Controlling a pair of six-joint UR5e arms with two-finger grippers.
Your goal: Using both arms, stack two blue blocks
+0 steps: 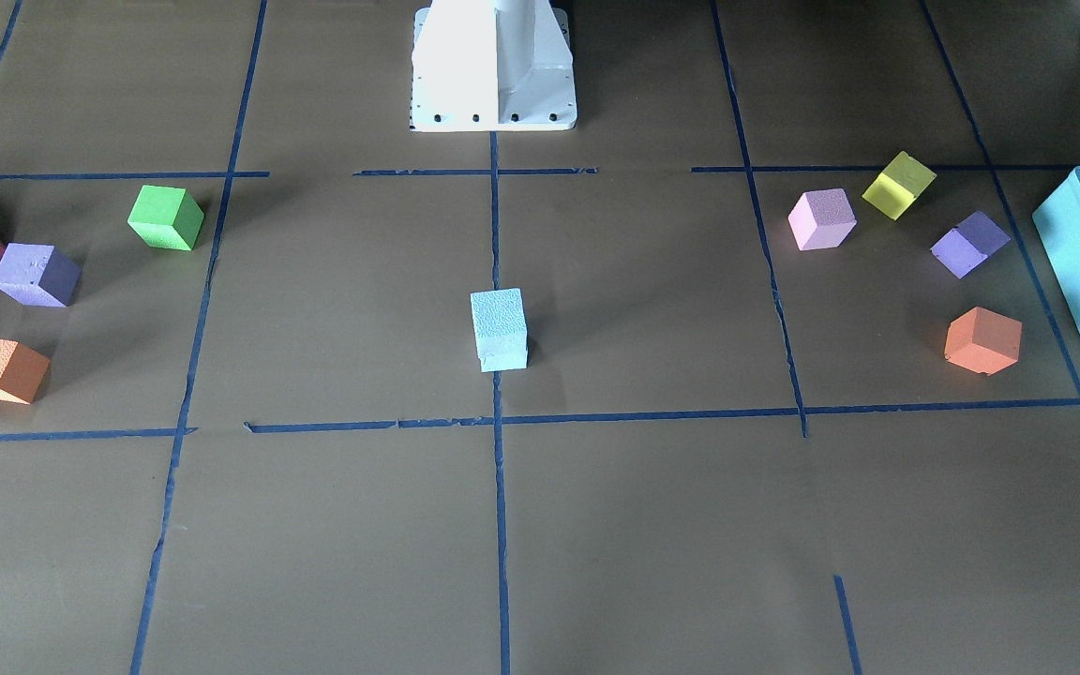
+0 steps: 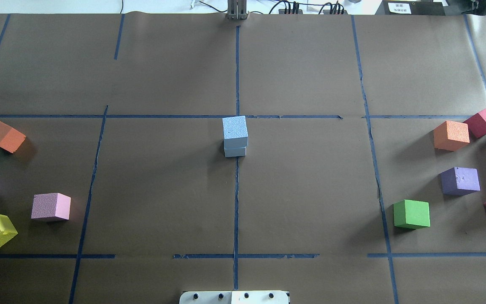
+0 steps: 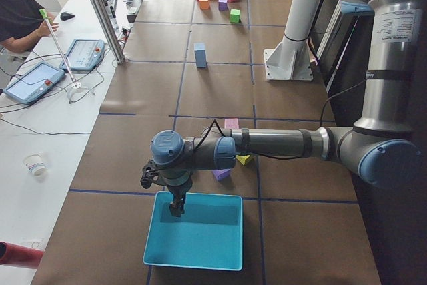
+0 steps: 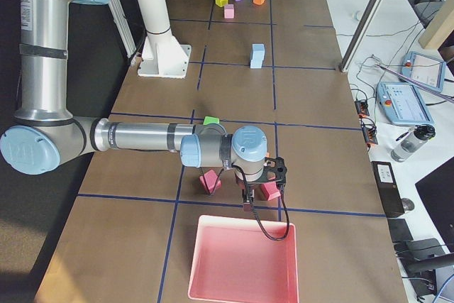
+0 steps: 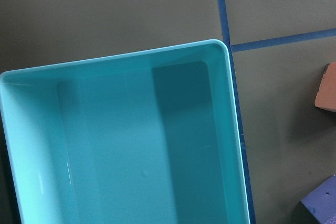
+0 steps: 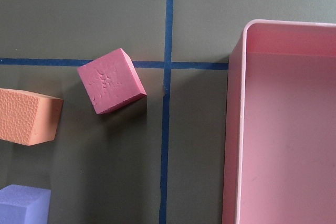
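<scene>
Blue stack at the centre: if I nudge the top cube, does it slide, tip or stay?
Probably light: the top blue block looks like grainy foam, so a small push likely shifts it. The rough faces should grip the lower blue block, so the pair may tip together rather than slide. Flat sides: unlikely to roll.

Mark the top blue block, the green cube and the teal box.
top blue block (image 2: 235, 131): overhead exterior view, top face.
green cube (image 2: 412, 212): overhead exterior view, top face.
teal box (image 5: 131, 145): left wrist-mounted view, bare inner floor.
</scene>
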